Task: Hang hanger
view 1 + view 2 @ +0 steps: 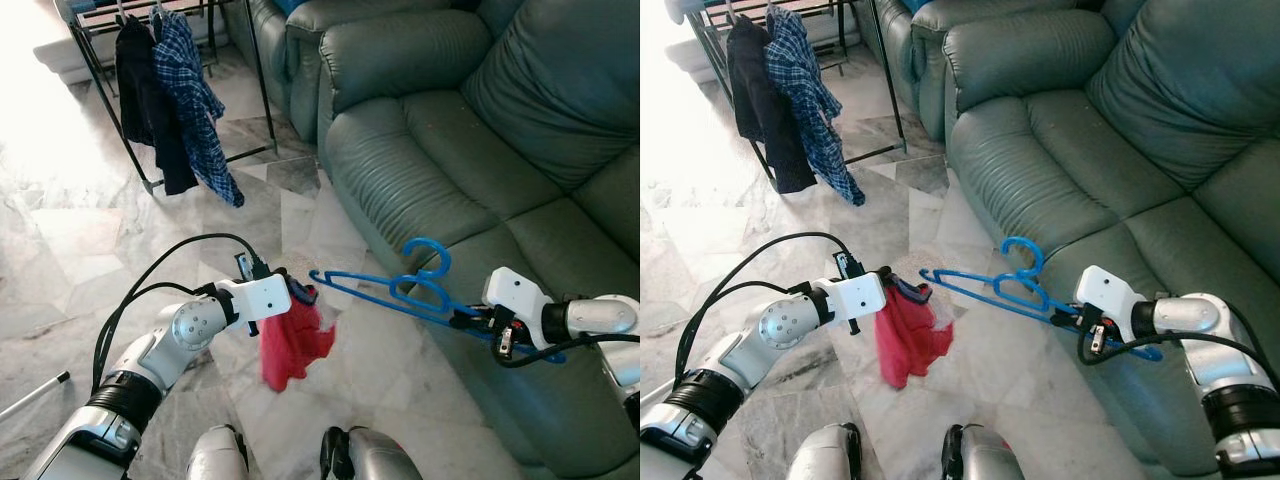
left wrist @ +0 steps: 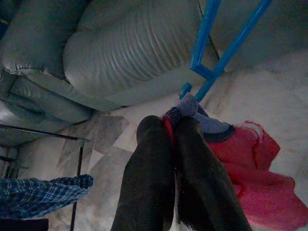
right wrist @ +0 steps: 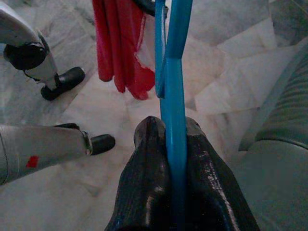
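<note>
Black fingers (image 3: 159, 183) of the right pincer (image 1: 470, 320) are pressed together on one end of the blue hanger (image 1: 385, 288), pinching its bar between them. From that grip the hanger reaches out level across the gap toward the robot's left, hook (image 1: 430, 255) uppermost, held in the air above the marble floor (image 1: 60, 260) just in front of the sofa's seat edge. Its far tip is near the left pincer (image 1: 300, 294), whose fingers (image 2: 149, 178) are closed on the collar of a red garment (image 1: 292, 345); the cloth hangs limp below that grip, clear of the hanger's end. Beside the right arm stands the grey-green leather sofa (image 1: 470, 130). Well beyond, a black clothes rack (image 1: 150, 60) carries a dark garment (image 1: 140, 95) and a blue plaid shirt (image 1: 195, 95).
</note>
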Tool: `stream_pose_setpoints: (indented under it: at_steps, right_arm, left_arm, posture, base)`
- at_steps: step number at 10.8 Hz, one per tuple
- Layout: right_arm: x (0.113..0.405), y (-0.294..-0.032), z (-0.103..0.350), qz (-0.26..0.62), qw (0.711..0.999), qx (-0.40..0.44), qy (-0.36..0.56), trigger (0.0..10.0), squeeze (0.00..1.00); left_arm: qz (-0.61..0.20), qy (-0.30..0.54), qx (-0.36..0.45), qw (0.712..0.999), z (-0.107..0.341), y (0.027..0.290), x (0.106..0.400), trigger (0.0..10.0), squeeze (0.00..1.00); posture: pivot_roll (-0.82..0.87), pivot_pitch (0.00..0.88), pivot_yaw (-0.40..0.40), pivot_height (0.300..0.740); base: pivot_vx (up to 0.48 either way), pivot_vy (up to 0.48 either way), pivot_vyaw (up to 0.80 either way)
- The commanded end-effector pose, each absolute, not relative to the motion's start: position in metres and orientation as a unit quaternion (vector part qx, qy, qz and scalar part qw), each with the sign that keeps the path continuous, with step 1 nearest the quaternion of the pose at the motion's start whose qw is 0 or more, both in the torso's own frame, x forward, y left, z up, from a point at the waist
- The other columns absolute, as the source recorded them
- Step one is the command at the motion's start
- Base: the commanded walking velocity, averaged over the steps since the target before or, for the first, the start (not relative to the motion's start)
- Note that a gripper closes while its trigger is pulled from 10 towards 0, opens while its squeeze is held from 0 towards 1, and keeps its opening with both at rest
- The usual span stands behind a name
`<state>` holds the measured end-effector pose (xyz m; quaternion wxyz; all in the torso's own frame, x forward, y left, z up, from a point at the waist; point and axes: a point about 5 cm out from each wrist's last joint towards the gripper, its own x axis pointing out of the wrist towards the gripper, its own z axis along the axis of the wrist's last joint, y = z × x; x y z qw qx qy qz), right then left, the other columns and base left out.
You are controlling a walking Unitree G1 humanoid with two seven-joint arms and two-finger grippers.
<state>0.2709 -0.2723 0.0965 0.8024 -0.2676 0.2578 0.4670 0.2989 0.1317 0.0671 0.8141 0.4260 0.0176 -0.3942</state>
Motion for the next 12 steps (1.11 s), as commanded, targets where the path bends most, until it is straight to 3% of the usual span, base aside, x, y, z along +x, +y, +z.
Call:
stream_pose_setpoints:
  at_steps: [1,12]
  right_arm:
    - [0.267,-0.276,0.097,0.472,0.799,-0.261,0.264,10.0,0.0]
    - [0.25,-0.271,0.083,0.512,0.766,-0.224,0.316,10.0,0.0]
  left_arm:
    - [-0.404,0.016,0.428,0.808,0.066,0.128,0.296,10.0,0.0]
    - [-0.408,0.013,0.429,0.806,0.069,0.127,0.295,10.0,0.0]
  posture:
    - [-0.05,0.172,-0.066,0.74]
    - [-0.05,0.176,-0.067,0.74]
  base:
    - [0.0,0.0,0.0]
    - [0.0,0.0,0.0]
